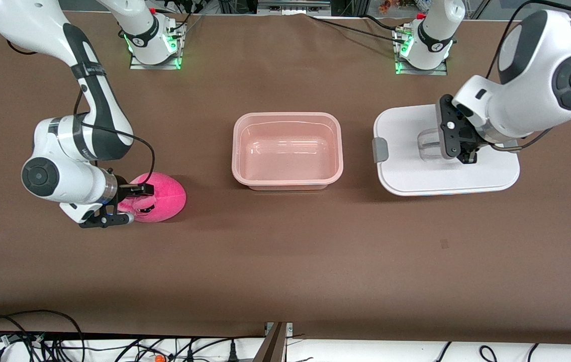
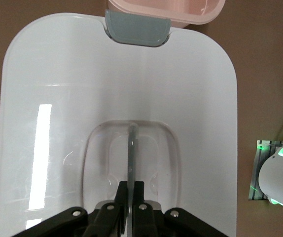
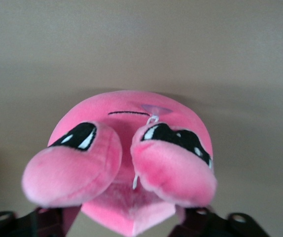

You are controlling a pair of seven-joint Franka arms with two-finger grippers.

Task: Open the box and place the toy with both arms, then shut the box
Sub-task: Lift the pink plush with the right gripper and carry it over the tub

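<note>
The box, a pale pink tub, stands open and empty at the table's middle. Its white lid is held well above the table toward the left arm's end, beside the box. My left gripper is over the lid, shut on the clear handle, which shows edge-on between the fingers. The bright pink toy rests on the table toward the right arm's end. My right gripper is low at the toy, one finger on each side and touching it. In the right wrist view the toy hides the fingertips.
A grey clip sticks out of the lid's edge that faces the box, and the box's rim shows just past it. Both arm bases stand along the table edge farthest from the front camera. Cables hang below the nearest edge.
</note>
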